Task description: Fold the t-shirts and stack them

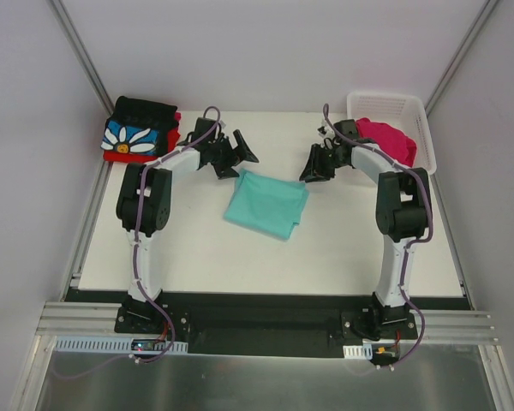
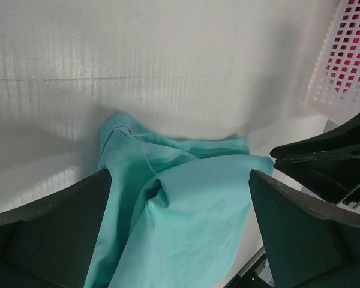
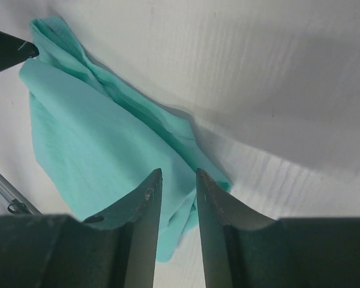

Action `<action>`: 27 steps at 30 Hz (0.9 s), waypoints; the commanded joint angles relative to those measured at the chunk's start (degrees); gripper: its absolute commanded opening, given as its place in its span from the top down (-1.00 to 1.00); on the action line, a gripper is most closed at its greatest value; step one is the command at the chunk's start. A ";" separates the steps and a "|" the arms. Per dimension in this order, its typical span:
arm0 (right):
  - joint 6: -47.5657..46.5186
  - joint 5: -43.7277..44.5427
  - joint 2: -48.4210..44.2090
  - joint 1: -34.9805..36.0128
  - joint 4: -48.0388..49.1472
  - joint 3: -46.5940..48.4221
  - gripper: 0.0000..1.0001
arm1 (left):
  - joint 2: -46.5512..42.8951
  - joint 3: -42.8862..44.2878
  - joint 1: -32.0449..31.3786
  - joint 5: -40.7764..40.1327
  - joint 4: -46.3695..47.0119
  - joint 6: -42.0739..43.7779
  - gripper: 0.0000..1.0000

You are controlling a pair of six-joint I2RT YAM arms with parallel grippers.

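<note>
The mint-teal t-shirt lies folded on the white tabletop, in the middle of the overhead frame. Just past its far edge, the left tool hangs with its jaws spread wide and empty. The right tool has its jaws drawn nearly together, with a narrow gap between them and nothing pinched. At upper left, the black daisy t-shirt sits on the red t-shirt. At upper right, the magenta-pink t-shirt lies in the white basket.

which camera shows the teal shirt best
The top external view: the whole teal shirt is in frame, its folded outline clear. The left wrist view shows only a rumpled end, cropped at the bottom; the right wrist view shows one side, partly behind the right gripper.
</note>
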 commanded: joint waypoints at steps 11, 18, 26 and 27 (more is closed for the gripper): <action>1.86 -2.59 -9.25 2.16 0.72 -0.36 0.35 | -5.11 -4.14 0.70 0.50 0.47 0.20 -0.98; 2.30 -0.75 -14.62 4.54 -0.60 -2.91 0.35 | -15.99 -16.97 0.35 -1.52 2.67 -2.17 -0.98; 7.38 -3.55 -18.58 5.59 4.57 -10.73 0.37 | -23.06 -19.39 0.08 1.88 1.27 -0.68 -0.98; 8.18 -4.60 -18.40 5.68 5.54 -11.60 0.37 | -19.74 -17.71 0.08 5.30 0.74 -0.77 -0.99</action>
